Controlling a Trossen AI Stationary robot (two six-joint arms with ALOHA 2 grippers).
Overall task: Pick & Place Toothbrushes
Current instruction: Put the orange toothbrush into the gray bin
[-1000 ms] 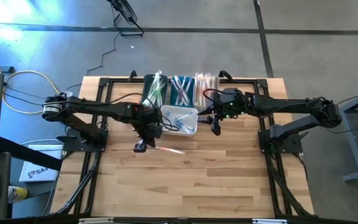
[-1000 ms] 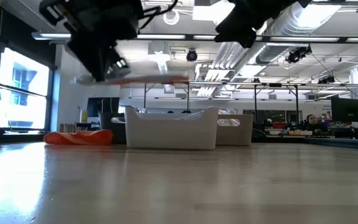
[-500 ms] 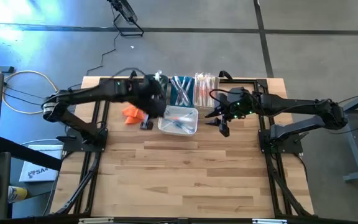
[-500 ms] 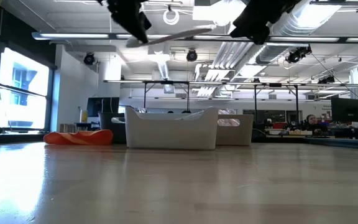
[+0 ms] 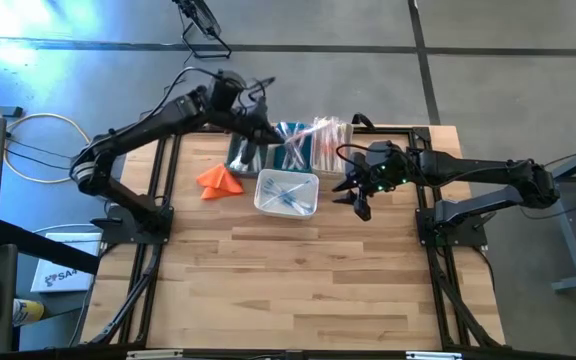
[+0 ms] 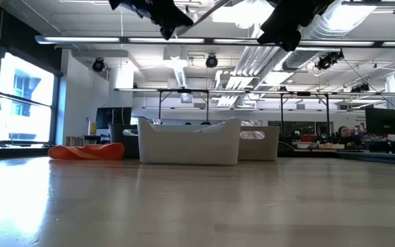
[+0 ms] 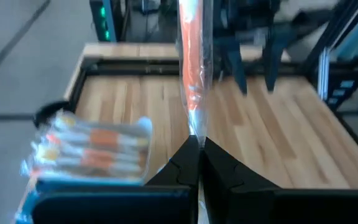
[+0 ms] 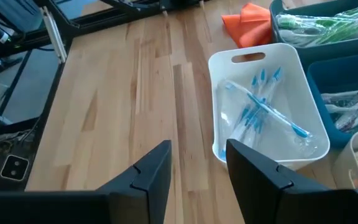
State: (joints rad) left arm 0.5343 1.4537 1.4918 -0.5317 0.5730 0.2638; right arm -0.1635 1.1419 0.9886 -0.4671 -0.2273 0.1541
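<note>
Left tool (image 7: pixel 199 144) raised high, fingers pinched together; right tool (image 8: pixel 197 163) hovering lower, fingers parted.

A light wooden table (image 5: pixel 298 290) stands on a grey concrete floor (image 5: pixel 488 70) crossed by dark seams. Beyond the tabletop, an open workspace stretches back: exposed ducts (image 6: pixel 334 31) and strip lights under the ceiling, tall bright windows (image 6: pixel 19 96) at one side, rows of desks with monitors (image 6: pixel 382 122), and a person (image 6: pixel 341 134) seated far off.
</note>
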